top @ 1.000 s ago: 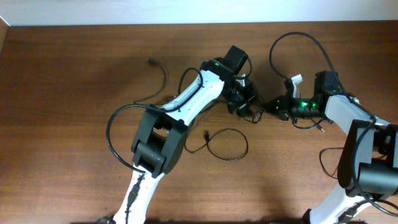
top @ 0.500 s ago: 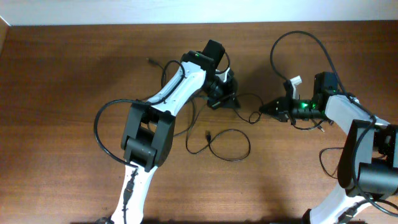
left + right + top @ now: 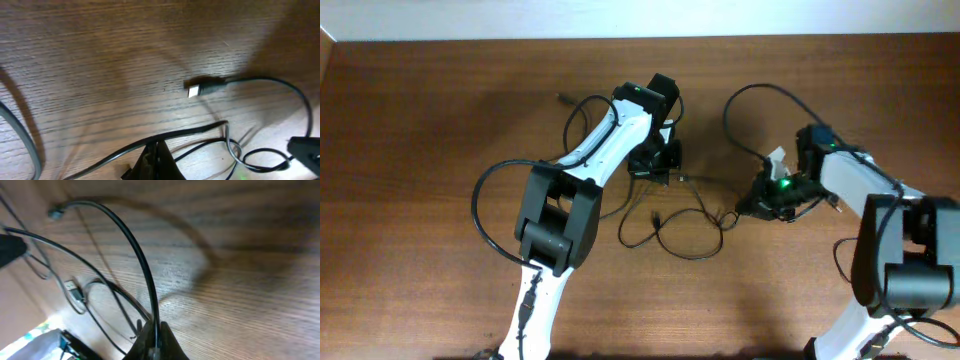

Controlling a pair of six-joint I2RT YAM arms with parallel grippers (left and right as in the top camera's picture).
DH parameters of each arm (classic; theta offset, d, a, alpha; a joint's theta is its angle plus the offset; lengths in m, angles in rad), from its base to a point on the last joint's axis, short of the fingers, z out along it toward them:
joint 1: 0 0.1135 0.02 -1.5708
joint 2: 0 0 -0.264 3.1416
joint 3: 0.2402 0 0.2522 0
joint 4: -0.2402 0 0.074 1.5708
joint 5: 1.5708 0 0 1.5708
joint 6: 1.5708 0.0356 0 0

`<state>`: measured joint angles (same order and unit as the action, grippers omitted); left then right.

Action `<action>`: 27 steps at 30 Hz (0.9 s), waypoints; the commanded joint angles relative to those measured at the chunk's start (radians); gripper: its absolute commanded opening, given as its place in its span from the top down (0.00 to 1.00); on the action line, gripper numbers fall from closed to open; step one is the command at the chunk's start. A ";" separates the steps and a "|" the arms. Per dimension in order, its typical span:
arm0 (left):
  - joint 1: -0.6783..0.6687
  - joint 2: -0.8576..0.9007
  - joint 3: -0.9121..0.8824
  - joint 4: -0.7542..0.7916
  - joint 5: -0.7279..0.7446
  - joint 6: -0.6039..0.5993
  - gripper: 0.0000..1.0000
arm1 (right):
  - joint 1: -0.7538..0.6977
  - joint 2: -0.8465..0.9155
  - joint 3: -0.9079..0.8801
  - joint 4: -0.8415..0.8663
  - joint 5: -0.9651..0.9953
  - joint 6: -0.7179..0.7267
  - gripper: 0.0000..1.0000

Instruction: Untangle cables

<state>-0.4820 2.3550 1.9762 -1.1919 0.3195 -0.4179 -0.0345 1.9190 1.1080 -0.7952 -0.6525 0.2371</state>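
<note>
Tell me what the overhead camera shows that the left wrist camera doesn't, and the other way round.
Overhead only: the left arm and right arm whole, and a far plug near the back of the table. Left wrist only: a plug's metal tip, close up. Both: the left end effector pinching the cables, loose loops, the wooden table.

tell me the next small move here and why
Probably draw the left tool and right tool slowly apart: each looks shut on one of the cables, and slack loops cross between them, so a gentle pull might open the tangle.
</note>
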 commanded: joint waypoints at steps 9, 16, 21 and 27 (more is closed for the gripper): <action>0.020 0.006 0.001 -0.007 -0.047 0.016 1.00 | 0.048 -0.033 0.076 -0.106 0.272 0.082 0.59; 0.019 0.006 0.001 -0.022 -0.047 0.016 1.00 | 0.101 -0.031 0.070 -0.001 0.336 0.087 0.57; 0.019 0.006 0.001 -0.057 -0.046 0.071 1.00 | 0.126 -0.029 0.065 -0.019 0.370 0.146 0.72; 0.019 0.006 0.001 -0.063 -0.047 0.076 1.00 | 0.126 -0.014 0.043 -0.016 0.369 0.146 0.96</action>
<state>-0.4641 2.3550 1.9762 -1.2533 0.2794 -0.3584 0.0860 1.9102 1.1629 -0.8108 -0.2970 0.3775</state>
